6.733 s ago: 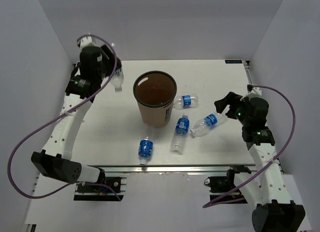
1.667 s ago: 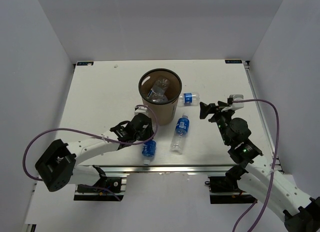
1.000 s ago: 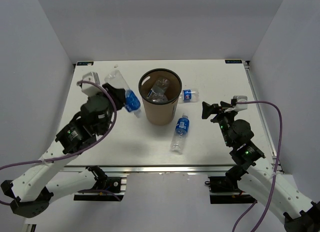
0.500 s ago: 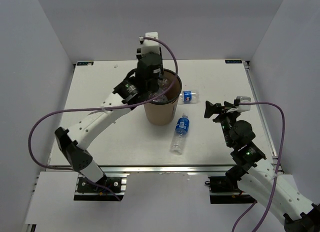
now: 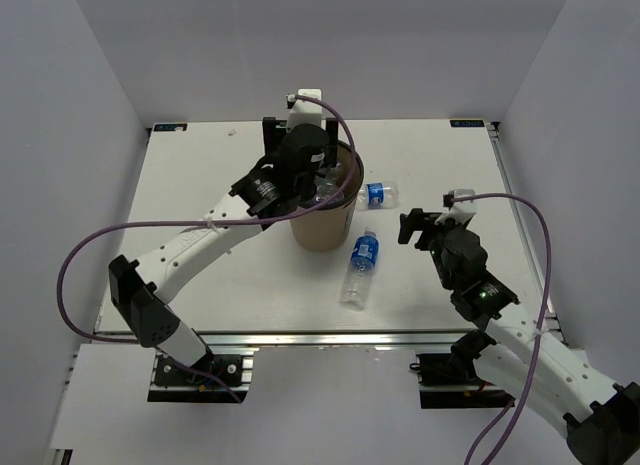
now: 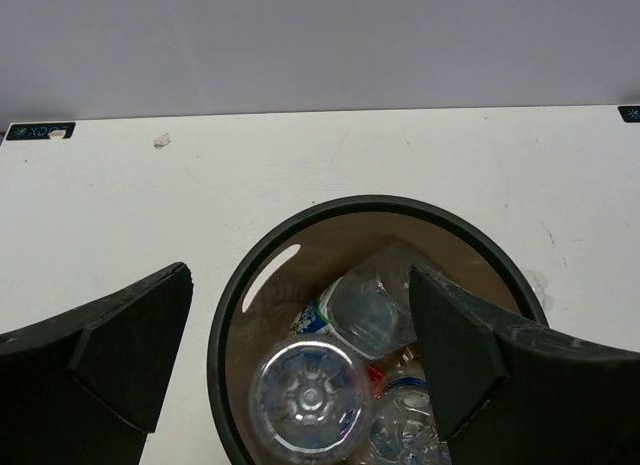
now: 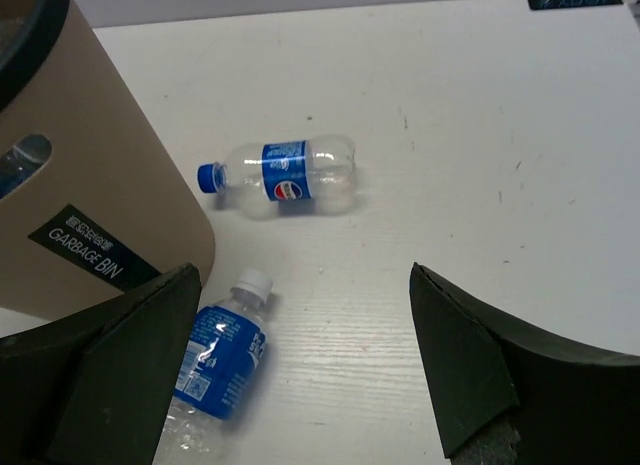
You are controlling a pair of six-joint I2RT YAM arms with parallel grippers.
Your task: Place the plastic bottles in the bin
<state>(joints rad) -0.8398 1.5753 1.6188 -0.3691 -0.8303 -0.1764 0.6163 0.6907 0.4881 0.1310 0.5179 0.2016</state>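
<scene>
The brown bin point(image 5: 322, 230) stands mid-table. My left gripper point(image 5: 316, 173) hangs open right above its mouth. In the left wrist view the left gripper point(image 6: 300, 272) frames the bin's dark rim point(image 6: 222, 335); inside lie a bottle with its base up point(image 6: 308, 397), one with a white-green label point(image 6: 365, 310) and a third point(image 6: 412, 425). Two plastic bottles lie on the table right of the bin: a blue-capped one point(image 5: 378, 193) point(image 7: 285, 175) and a white-capped one point(image 5: 360, 265) point(image 7: 215, 370). My right gripper point(image 5: 412, 226) point(image 7: 305, 270) is open and empty, just right of them.
The bin's wall point(image 7: 90, 175) with a black "GARBAGE BIN" sticker fills the left of the right wrist view. White walls close in the table on three sides. The left arm reaches diagonally across the table's left half.
The left gripper carried a blue-labelled bottle from left of the bin to above its mouth and opened; the bottle now lies inside. The right arm shifted slightly left.
</scene>
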